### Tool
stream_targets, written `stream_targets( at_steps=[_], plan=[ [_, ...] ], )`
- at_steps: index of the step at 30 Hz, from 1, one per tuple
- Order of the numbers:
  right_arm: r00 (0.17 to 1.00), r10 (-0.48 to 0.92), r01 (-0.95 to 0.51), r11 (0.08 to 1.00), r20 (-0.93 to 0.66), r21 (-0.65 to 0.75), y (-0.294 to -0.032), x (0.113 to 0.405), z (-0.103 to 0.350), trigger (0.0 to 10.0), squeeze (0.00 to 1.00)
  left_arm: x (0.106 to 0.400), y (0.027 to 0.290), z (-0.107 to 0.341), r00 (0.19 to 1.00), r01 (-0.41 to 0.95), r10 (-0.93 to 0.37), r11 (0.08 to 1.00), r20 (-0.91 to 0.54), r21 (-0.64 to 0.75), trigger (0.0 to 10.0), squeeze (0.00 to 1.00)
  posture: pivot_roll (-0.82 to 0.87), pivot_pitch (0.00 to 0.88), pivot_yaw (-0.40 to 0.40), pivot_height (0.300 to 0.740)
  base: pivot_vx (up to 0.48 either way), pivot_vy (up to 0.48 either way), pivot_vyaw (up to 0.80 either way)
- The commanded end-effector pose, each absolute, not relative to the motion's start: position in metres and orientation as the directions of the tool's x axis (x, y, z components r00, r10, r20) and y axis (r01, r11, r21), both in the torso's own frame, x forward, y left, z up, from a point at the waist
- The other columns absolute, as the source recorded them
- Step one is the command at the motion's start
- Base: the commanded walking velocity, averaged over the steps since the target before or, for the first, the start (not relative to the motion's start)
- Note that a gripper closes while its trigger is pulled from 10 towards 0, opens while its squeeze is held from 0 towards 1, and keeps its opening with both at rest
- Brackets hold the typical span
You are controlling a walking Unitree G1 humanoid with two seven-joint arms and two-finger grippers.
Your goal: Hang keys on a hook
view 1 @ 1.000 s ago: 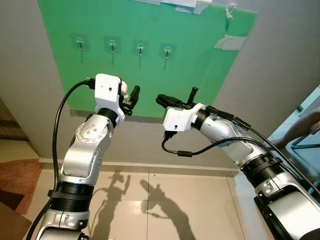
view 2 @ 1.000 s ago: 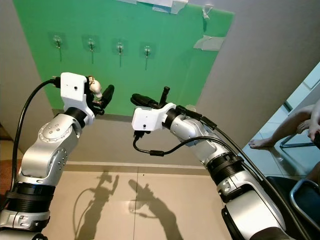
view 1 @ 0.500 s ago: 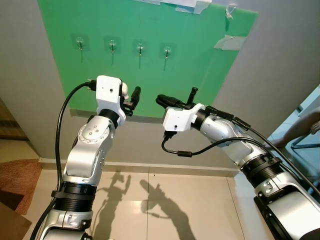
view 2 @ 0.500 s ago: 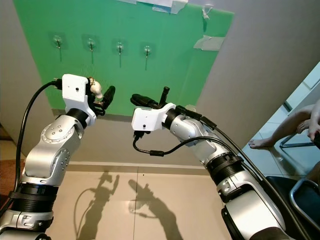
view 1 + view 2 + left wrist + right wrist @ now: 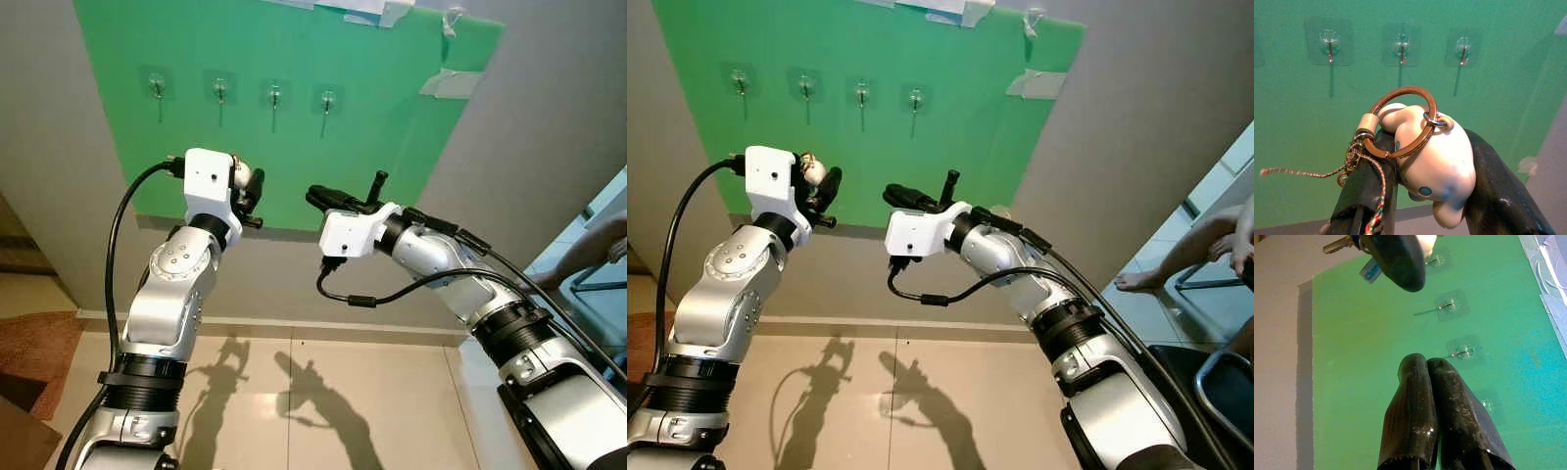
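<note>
Green board (image 5: 294, 117) covers the far grey wall, and four clear stick-on hooks (image 5: 240, 91) sit in a row along its upper part. Beige tile floor (image 5: 294, 392) lies below, carrying the shadows of both arms. At the far right edge a person's bare foot (image 5: 1136, 281) rests on the tiles beside a chair.

Raised in front of the board's lower left part, the left gripper (image 5: 250, 196) is clamped on the keys (image 5: 1400, 127): a cream figure charm with a copper ring through it sits squeezed between the two black fingers (image 5: 1498, 196), and a braided cord trails off the ring. The hooks are above it and well apart.

To its right, the right gripper (image 5: 348, 196) hovers empty at about the same height, its fingers pressed together, tips touching.
</note>
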State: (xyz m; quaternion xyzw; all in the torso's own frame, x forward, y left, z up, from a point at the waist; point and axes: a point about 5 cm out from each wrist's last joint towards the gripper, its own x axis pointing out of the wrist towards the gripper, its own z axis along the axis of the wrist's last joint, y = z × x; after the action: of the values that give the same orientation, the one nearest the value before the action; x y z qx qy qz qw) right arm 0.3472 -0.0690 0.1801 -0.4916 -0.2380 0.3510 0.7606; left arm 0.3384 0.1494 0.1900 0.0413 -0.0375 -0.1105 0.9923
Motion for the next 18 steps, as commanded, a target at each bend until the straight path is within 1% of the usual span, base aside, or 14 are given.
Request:
stream_targets(
  at_steps=[1, 3, 4, 7, 8, 10, 11, 12, 13, 14, 15, 16, 17, 18],
  plan=[
    [0.658, 0.752, -0.312, 0.304, 0.026, -0.900, -0.074, 0.347, 0.179, 10.0, 0.00, 0.341, 0.145, 0.196, 0.966, 0.230, -0.243, 0.963, 0.085, 0.140, 0.0, 0.00, 0.03, 0.015, -0.106, 0.740, 0.000, 0.000, 0.00],
    [0.660, 0.751, -0.316, 0.313, 0.029, -0.895, -0.075, 0.347, 0.178, 10.0, 0.00, 0.341, 0.146, 0.195, 0.965, 0.232, -0.248, 0.958, 0.081, 0.167, 0.0, 0.00, 0.03, 0.012, -0.104, 0.740, 0.000, 0.000, 0.00],
    [0.660, 0.750, -0.318, 0.318, 0.032, -0.893, -0.076, 0.345, 0.177, 10.0, 0.00, 0.340, 0.144, 0.193, 0.962, 0.246, -0.265, 0.947, 0.072, 0.206, 0.0, 0.00, 0.02, 0.008, -0.100, 0.740, 0.000, 0.000, 0.00],
    [0.661, 0.750, -0.313, 0.313, 0.031, -0.897, -0.078, 0.344, 0.178, 10.0, 0.00, 0.340, 0.141, 0.190, 0.954, 0.271, -0.294, 0.926, 0.052, 0.262, 0.0, 0.00, 0.01, 0.005, -0.098, 0.740, 0.000, 0.000, 0.00],
    [0.661, 0.750, -0.313, 0.313, 0.031, -0.897, -0.078, 0.344, 0.178, 10.0, 0.00, 0.340, 0.141, 0.190, 0.954, 0.271, -0.294, 0.926, 0.052, 0.262, 0.0, 0.00, 0.01, 0.005, -0.098, 0.740, 0.000, 0.000, 0.00],
    [0.665, 0.746, -0.310, 0.307, 0.025, -0.900, -0.081, 0.345, 0.178, 10.0, 0.00, 0.341, 0.137, 0.186, 0.940, 0.305, -0.342, 0.846, 0.006, 0.437, 0.0, 0.00, 0.01, 0.001, -0.097, 0.740, 0.000, 0.000, 0.00],
    [0.666, 0.745, -0.310, 0.304, 0.023, -0.901, -0.082, 0.345, 0.177, 10.0, 0.00, 0.340, 0.135, 0.185, 0.933, 0.322, -0.361, 0.806, -0.019, 0.496, 0.0, 0.00, 0.01, 0.001, -0.097, 0.740, 0.000, 0.000, 0.00],
    [0.666, 0.745, -0.311, 0.303, 0.021, -0.901, -0.082, 0.345, 0.177, 10.0, 0.00, 0.340, 0.134, 0.183, 0.925, 0.333, -0.377, 0.748, -0.046, 0.575, 0.0, 0.00, 0.01, 0.000, -0.096, 0.740, 0.000, 0.000, 0.00],
    [0.666, 0.745, -0.313, 0.304, 0.020, -0.900, -0.082, 0.344, 0.176, 10.0, 0.00, 0.339, 0.134, 0.177, 0.908, 0.369, -0.402, 0.624, -0.122, 0.689, 0.0, 0.00, 0.02, 0.002, -0.096, 0.740, 0.000, 0.000, 0.00],
    [0.666, 0.745, -0.316, 0.305, 0.019, -0.899, -0.081, 0.344, 0.176, 10.0, 0.00, 0.338, 0.135, 0.172, 0.896, 0.390, -0.409, 0.535, -0.174, 0.750, 0.0, 0.00, 0.02, 0.003, -0.096, 0.740, 0.000, 0.000, 0.00],
    [0.666, 0.746, -0.318, 0.306, 0.018, -0.897, -0.081, 0.344, 0.175, 10.0, 0.00, 0.338, 0.137, 0.168, 0.884, 0.405, -0.403, 0.410, -0.236, 0.817, 0.0, 0.00, 0.02, 0.003, -0.098, 0.740, 0.000, 0.000, 0.00],
    [0.665, 0.747, -0.325, 0.303, 0.011, -0.896, -0.080, 0.343, 0.173, 10.0, 0.00, 0.335, 0.147, 0.156, 0.856, 0.458, -0.361, 0.198, -0.370, 0.867, 0.0, 0.00, 0.03, 0.003, -0.101, 0.740, 0.000, 0.000, 0.00],
    [0.664, 0.748, -0.328, 0.302, 0.009, -0.895, -0.079, 0.342, 0.172, 10.0, 0.00, 0.333, 0.151, 0.151, 0.835, 0.497, -0.343, 0.136, -0.429, 0.857, 0.0, 0.00, 0.03, 0.004, -0.101, 0.740, 0.000, 0.000, 0.00],
    [0.664, 0.748, -0.328, 0.302, 0.009, -0.895, -0.079, 0.342, 0.172, 10.0, 0.00, 0.333, 0.151, 0.151, 0.835, 0.497, -0.343, 0.136, -0.429, 0.857, 0.0, 0.00, 0.03, 0.004, -0.101, 0.740, 0.000, 0.000, 0.00]
  ],
)
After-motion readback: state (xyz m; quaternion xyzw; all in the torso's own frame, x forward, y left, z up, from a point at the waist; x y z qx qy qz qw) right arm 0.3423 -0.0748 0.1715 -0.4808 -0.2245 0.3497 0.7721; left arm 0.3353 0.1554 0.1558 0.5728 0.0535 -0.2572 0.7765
